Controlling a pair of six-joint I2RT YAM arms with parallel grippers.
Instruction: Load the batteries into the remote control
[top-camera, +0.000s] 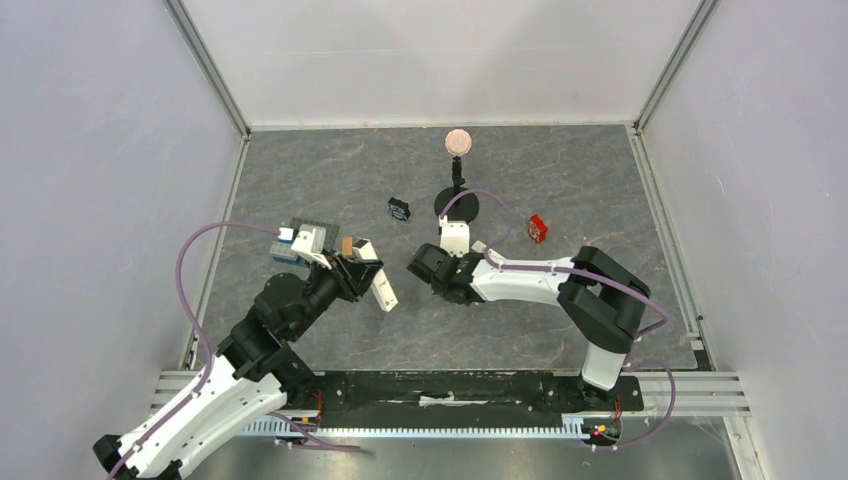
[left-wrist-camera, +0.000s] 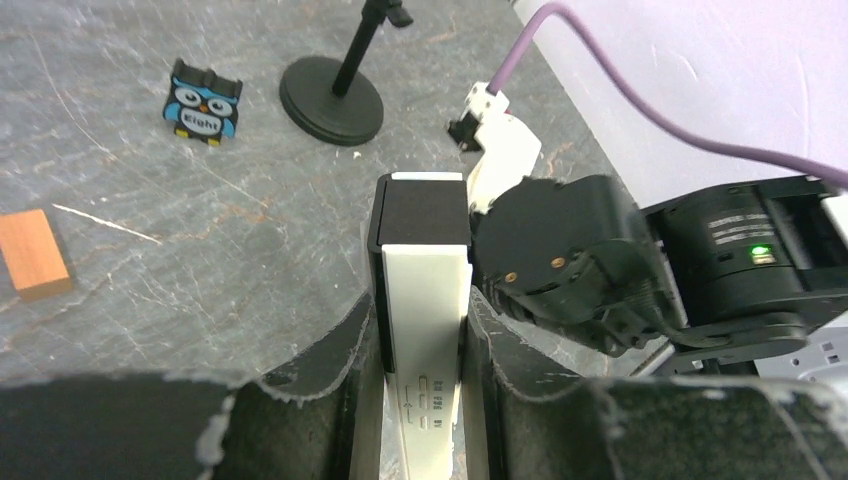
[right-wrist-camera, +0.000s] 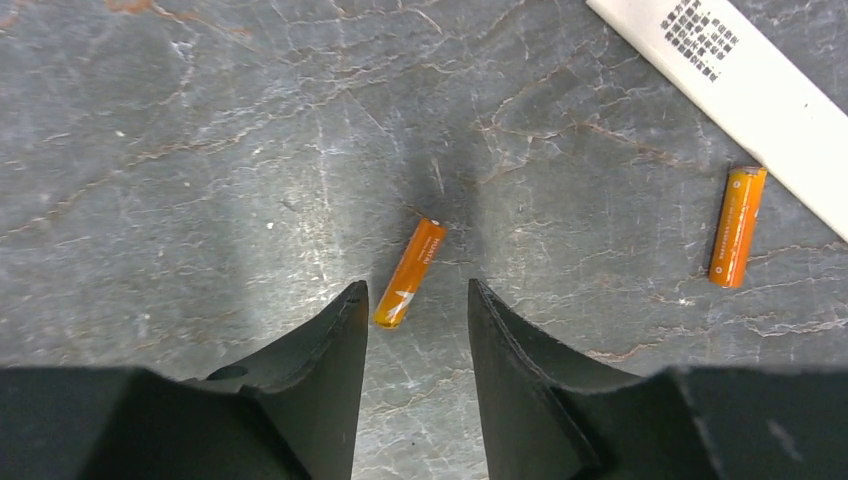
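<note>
On the grey marbled bench (top-camera: 560, 170), near its middle, lie two batteries, both orange cylinders resting flat on the surface and well apart from one another. One battery (right-wrist-camera: 412, 268) has its nearer end between the fingertips of the right gripper (right-wrist-camera: 415, 288), whose two fingers are spread with a clear gap on each side of the cell; no contact is visible. The second battery (right-wrist-camera: 737, 227) lies toward the right of the right wrist view, just beside a white printed bar (right-wrist-camera: 760, 90) that crosses that view's upper right corner; it cannot be told whether this bar is the remote. One remote control (left-wrist-camera: 418, 215) is recorded, off the bench, pinched by its long sides between the two fingers of the left gripper (left-wrist-camera: 422, 320), its black panel at the end pointing away from the wrist. The right arm's black wrist sits just beside that remote on its right. Other items counted: one owl block (left-wrist-camera: 204, 100) and one black stand (left-wrist-camera: 332, 98), both between the bench's middle and its far edge, the stand carrying one pink disc (top-camera: 457, 141); one orange block (left-wrist-camera: 33, 253) lying flat left of middle; one red item (top-camera: 538, 228) toward the right edge.
</note>
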